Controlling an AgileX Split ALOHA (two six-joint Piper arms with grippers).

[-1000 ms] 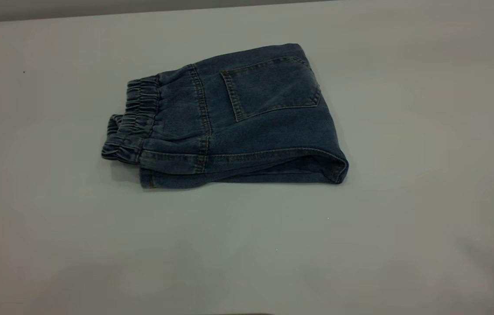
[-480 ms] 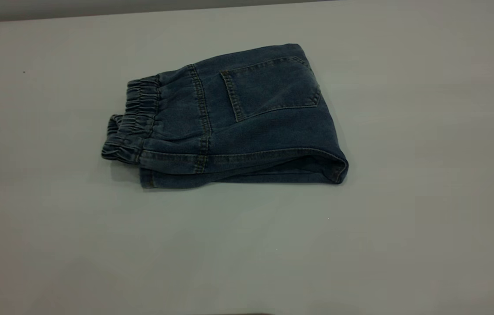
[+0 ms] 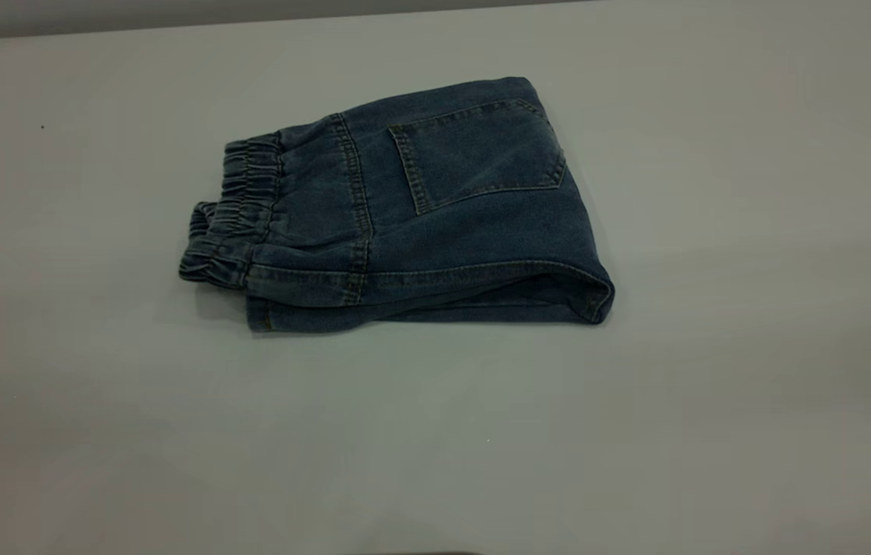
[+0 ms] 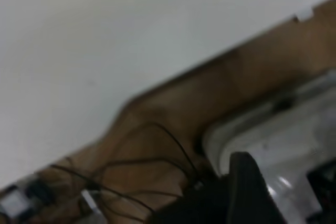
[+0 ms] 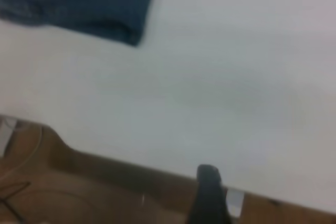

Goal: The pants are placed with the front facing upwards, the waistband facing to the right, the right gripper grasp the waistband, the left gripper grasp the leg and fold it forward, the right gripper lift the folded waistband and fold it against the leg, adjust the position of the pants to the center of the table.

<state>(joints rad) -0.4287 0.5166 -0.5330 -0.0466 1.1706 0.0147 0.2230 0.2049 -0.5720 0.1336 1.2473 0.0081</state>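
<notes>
Nearly done — centring the fold

Folded pants (image 3: pixel 412 208) lie slightly left of mid-table (image 3: pixel 713 385), waistband (image 3: pixel 231 212) leftward. Both grippers are partly open — both sit back off the cloth. Any final nudge should slide the bundle whole, not lift an edge.

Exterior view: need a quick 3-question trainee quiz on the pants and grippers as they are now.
1. True or false: the pants lie spread flat and unfolded.
2. Which end of the folded pants does the waistband sit at in the exterior view? A) left B) right C) far edge
3. Fill in: the patch sewn on the top layer is a back ____.

Key:
1. False; they lie folded in layers on the table.
2. A.
3. pocket.

Neither gripper touches the pants; one dark fingertip of each gripper shows, in its own wrist view.
</notes>
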